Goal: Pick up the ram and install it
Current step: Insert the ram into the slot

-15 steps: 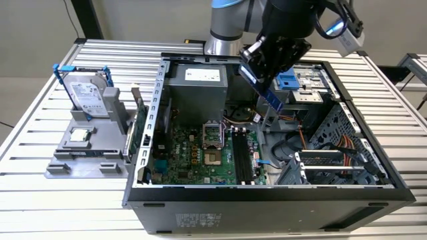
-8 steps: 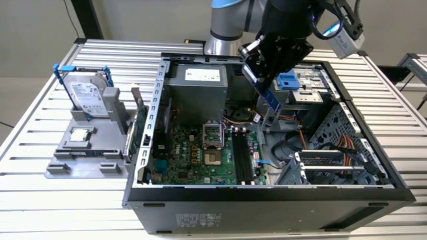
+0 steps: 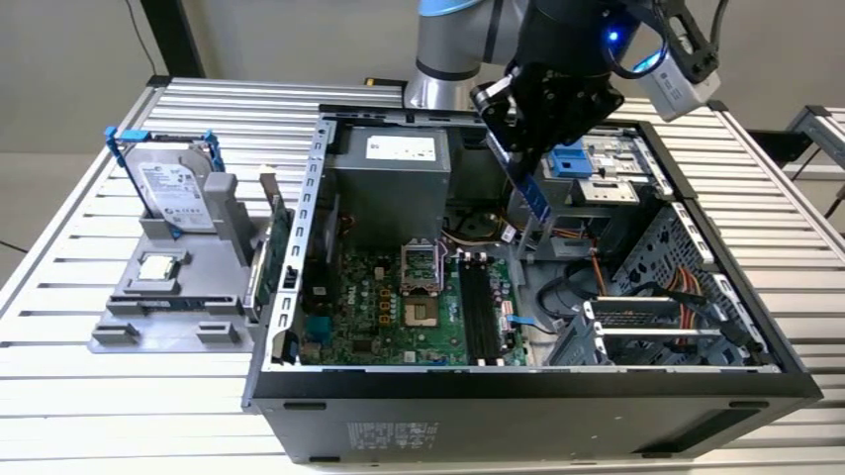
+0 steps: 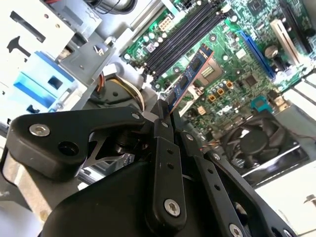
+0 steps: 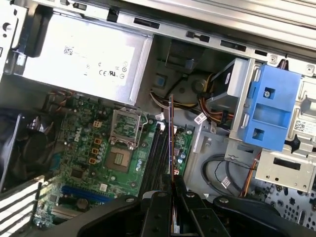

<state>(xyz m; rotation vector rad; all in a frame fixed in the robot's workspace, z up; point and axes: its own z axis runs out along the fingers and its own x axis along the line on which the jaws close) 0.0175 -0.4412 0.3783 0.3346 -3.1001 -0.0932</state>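
**The ram (image 3: 533, 198) held above the open case (image 3: 307, 198) — not yet seated**

The ram is grasped near the middle of its length by the gripper (image 3: 524, 156), whose fingers are clenched on the board's two faces. This is seen most plainly in the second wrist view, where the ram (image 4: 190, 74) juts out from between the closed fingertips. In the exterior view it hangs in the upper centre of the frame, tilted, above the open case and clear of the motherboard (image 3: 396, 307). Its lower end is near the cables (image 3: 496, 233), just past the far end of the memory slots (image 3: 478, 312). No slot is touched. In the first wrist view the ram is seen edge-on, lying roughly along the line of the slots.

Several faults can be expected from here. As only the middle is held, the ram may be twisted or slid in the fingers once resistance is met. If the tilt is not taken out, one corner may be driven into a slot wall — and the contacts scraped. The nearby cables could be snagged during any descent. Whether the notch matches the slot key cannot be told.
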